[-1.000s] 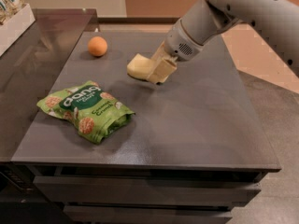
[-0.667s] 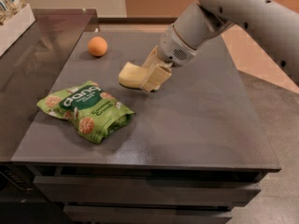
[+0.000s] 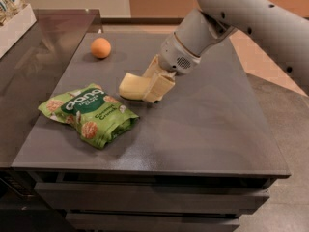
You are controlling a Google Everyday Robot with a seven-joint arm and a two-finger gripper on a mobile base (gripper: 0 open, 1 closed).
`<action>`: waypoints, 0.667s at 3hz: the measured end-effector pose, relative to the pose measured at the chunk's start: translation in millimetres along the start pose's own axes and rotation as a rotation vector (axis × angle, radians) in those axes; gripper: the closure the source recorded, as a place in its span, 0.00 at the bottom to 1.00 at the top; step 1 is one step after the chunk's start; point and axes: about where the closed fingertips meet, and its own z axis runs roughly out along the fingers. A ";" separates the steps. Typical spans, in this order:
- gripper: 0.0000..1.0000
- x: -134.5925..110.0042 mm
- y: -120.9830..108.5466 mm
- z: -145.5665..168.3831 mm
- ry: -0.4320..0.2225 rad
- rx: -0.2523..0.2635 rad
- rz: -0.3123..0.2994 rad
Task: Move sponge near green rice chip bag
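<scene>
The sponge (image 3: 131, 86), a pale yellow foam block, is being let go by my gripper (image 3: 150, 87) just above the dark tabletop near its middle. The gripper is opening at the sponge's right end, with cream fingers (image 3: 161, 84) on either side of it. The green rice chip bag (image 3: 91, 113) lies flat on the table at the front left, just left of and below the sponge. A small gap separates the sponge from the bag's upper right corner. My arm reaches in from the upper right.
A round orange fruit (image 3: 101, 48) sits at the back left of the table (image 3: 203, 129). A white tray (image 3: 14, 21) with packets stands on the counter at far left. The table's front edge drops to drawers below.
My gripper has carried the sponge to the left and forward, closer to the green bag. The bag and the orange have not moved.
</scene>
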 end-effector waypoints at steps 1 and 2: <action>0.36 -0.7 0.3 1.7 0.000 -0.003 -0.002; 0.13 -1.5 0.5 3.2 0.000 -0.005 -0.003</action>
